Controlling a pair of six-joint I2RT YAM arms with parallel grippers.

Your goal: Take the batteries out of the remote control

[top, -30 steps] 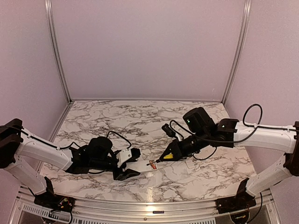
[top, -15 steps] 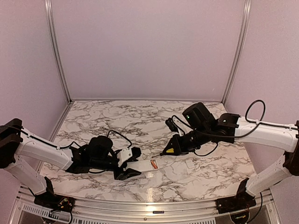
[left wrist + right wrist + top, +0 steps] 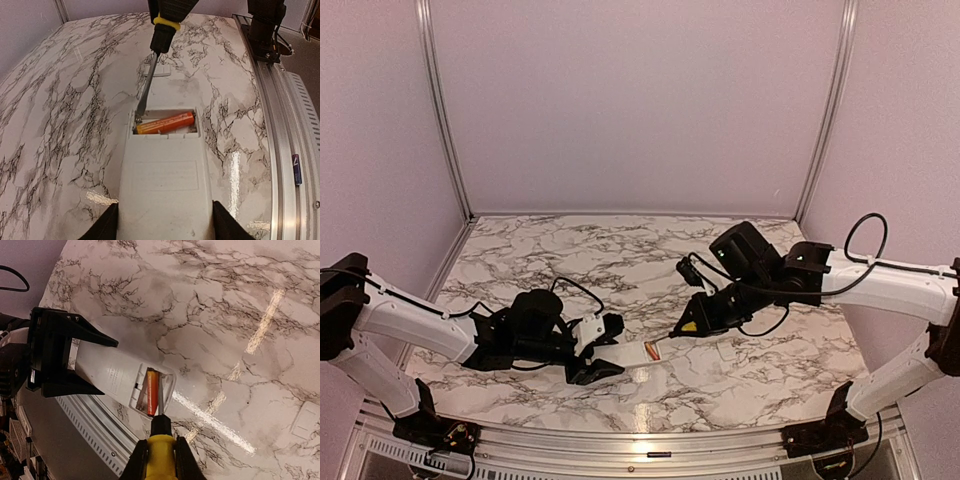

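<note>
The white remote control (image 3: pixel 162 180) is held back-up above the marble table, and my left gripper (image 3: pixel 162 226) is shut on its near end. It also shows in the top view (image 3: pixel 620 357) and the right wrist view (image 3: pixel 107 371). Its battery compartment is open at the far end. One reddish-orange battery (image 3: pixel 165 123) lies across it and also shows in the right wrist view (image 3: pixel 152 392). My right gripper (image 3: pixel 159 460) is shut on the yellow-handled screwdriver (image 3: pixel 150 85). The metal tip rests in the compartment at the battery's left end.
The small white cover plate (image 3: pixel 156 70) lies on the table beyond the remote, and shows in the right wrist view (image 3: pixel 305 421). A metal rail (image 3: pixel 280 130) runs along the near table edge, with a small dark cylinder (image 3: pixel 297 169) lying on it.
My right gripper has drawn back a little up and to the right with the screwdriver, its tip staying at the compartment. The left gripper and remote have hardly moved.
</note>
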